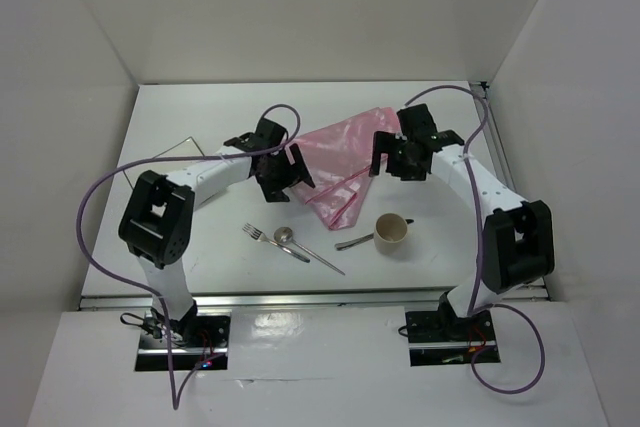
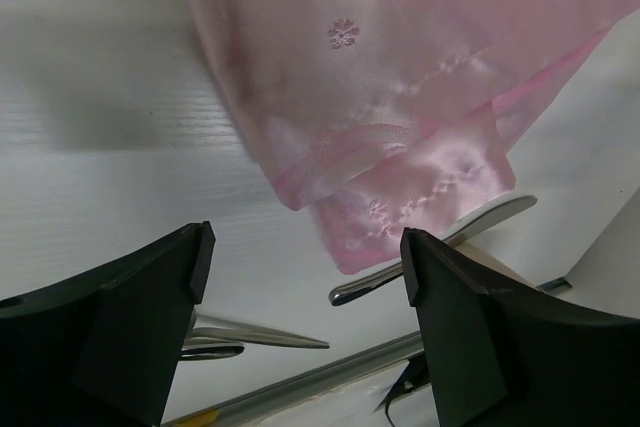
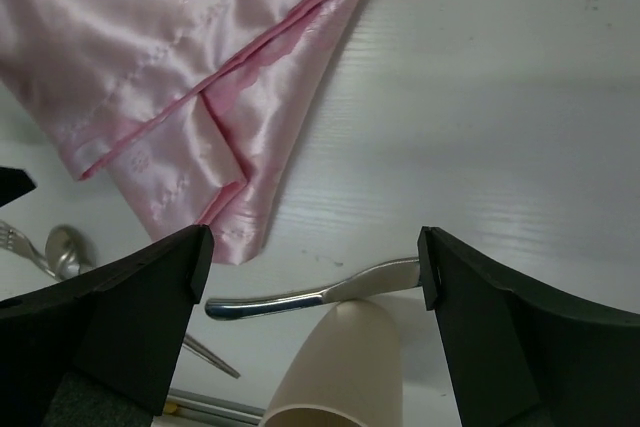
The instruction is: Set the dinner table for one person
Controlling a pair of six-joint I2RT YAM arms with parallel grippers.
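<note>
The large matte white dinner table (image 1: 200,247) carries one shiny pink cloth (image 1: 345,162) and, all nearer than that cloth, one beige cup (image 1: 391,234), one silver fork (image 1: 257,234), one silver spoon (image 1: 290,240) and one silver handle (image 1: 352,243), while the left gripper (image 1: 285,175) at the cloth's left edge and the right gripper (image 1: 395,159) at its right edge each stand with jaws wide apart, gripping nothing.

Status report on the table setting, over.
Left gripper, right gripper open, empty, flanking pink cloth. Cloth folded over on dinner table. Cup, fork, spoon near front, nothing blocking.
</note>
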